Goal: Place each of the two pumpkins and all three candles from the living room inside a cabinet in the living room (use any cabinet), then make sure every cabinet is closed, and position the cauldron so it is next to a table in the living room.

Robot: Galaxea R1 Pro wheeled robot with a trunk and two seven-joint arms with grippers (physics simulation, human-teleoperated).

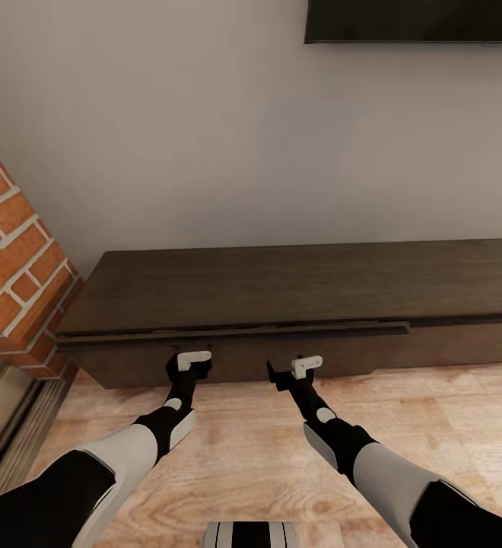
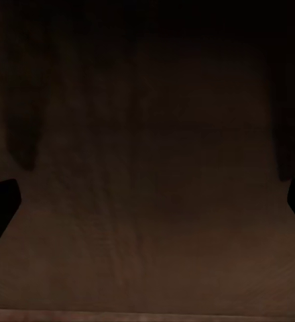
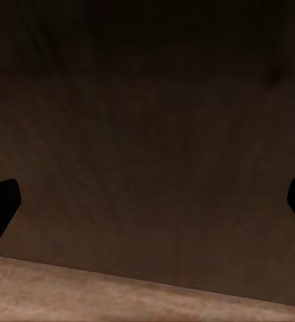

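The long, low dark-brown cabinet [image 1: 304, 285] runs along the wall right in front of me. Its left drawer front [image 1: 236, 332] juts slightly forward of the rest. My left gripper [image 1: 192, 367] and right gripper [image 1: 293, 374] are both low against the cabinet's front face. In the left wrist view, the left gripper [image 2: 147, 201] is open, its dark fingertips [image 2: 0, 208] far apart with bare dark wood between them. The right gripper [image 3: 147, 208] is open too, above a strip of floor. The pumpkins, candles, cauldron and coffee table are out of view.
A red brick fireplace column [image 1: 15, 259] stands at the left, touching the cabinet's end. A dark flat screen [image 1: 414, 21] hangs on the grey wall above. Light wood floor [image 1: 243, 464] lies between me and the cabinet.
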